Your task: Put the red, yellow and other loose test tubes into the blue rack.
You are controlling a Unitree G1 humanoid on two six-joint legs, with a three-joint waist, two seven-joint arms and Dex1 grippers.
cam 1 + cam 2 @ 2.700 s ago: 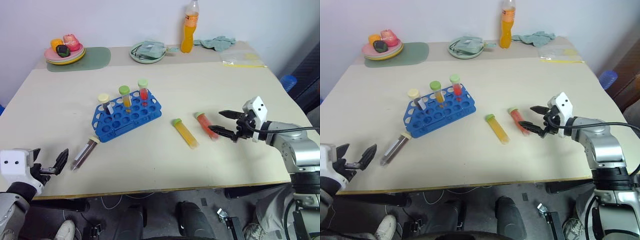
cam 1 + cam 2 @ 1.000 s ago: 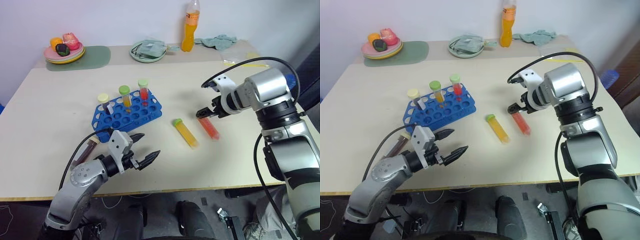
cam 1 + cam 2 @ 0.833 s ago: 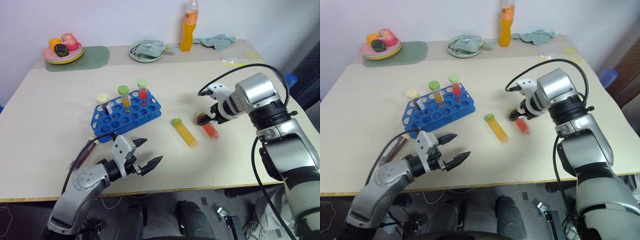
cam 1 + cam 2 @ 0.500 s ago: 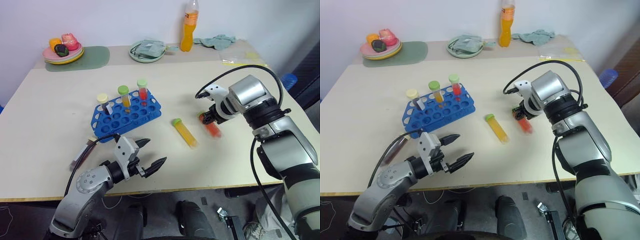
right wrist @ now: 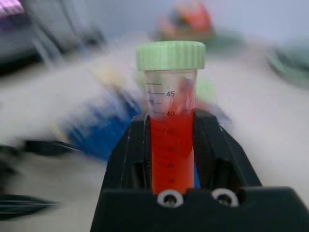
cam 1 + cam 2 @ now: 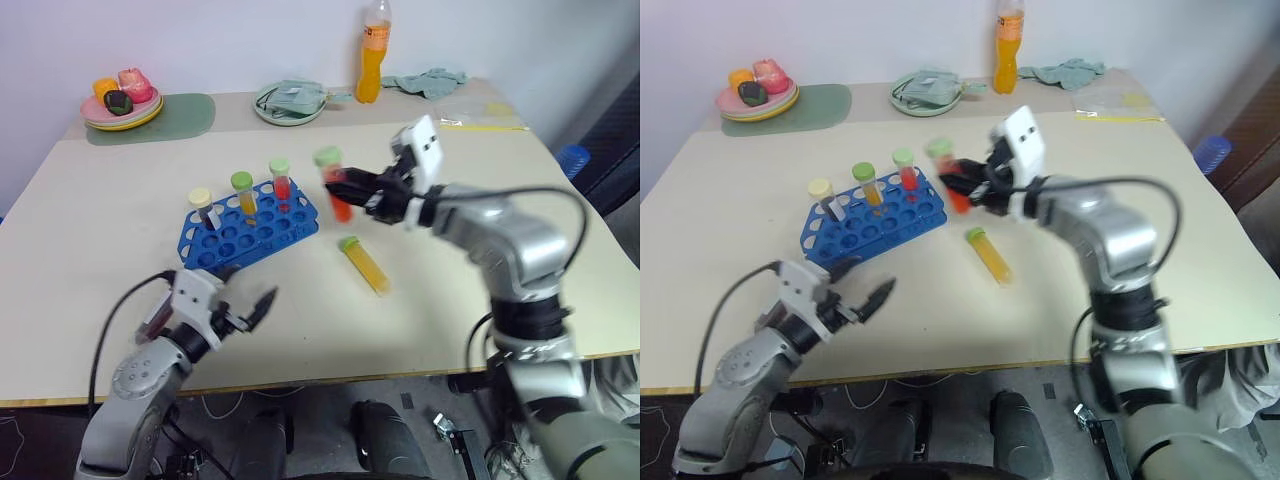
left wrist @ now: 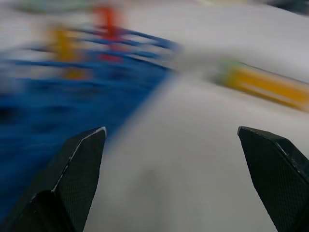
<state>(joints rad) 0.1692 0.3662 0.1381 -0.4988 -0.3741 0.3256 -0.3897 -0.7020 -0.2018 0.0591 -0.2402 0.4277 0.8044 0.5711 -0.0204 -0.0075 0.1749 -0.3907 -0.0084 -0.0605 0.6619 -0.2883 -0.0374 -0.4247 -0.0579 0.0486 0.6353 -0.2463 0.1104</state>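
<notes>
On the worktop (image 6: 90,215), blue rack (image 6: 250,225) near the middle, open surface all around. Right fingers (image 6: 345,190) clamped on red tube (image 6: 336,195), raised beside rack's right edge. Yellow tube (image 6: 363,264) lying loose nearby. Left fingers (image 6: 258,306) spread apart near front edge.

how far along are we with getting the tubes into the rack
Done: three capped tubes stand in the blue rack. In hand: the right gripper is shut on the red tube, held upright in the air beside the rack. Left: the yellow tube lies on the table, a dark tube lies by the open left gripper.
</notes>
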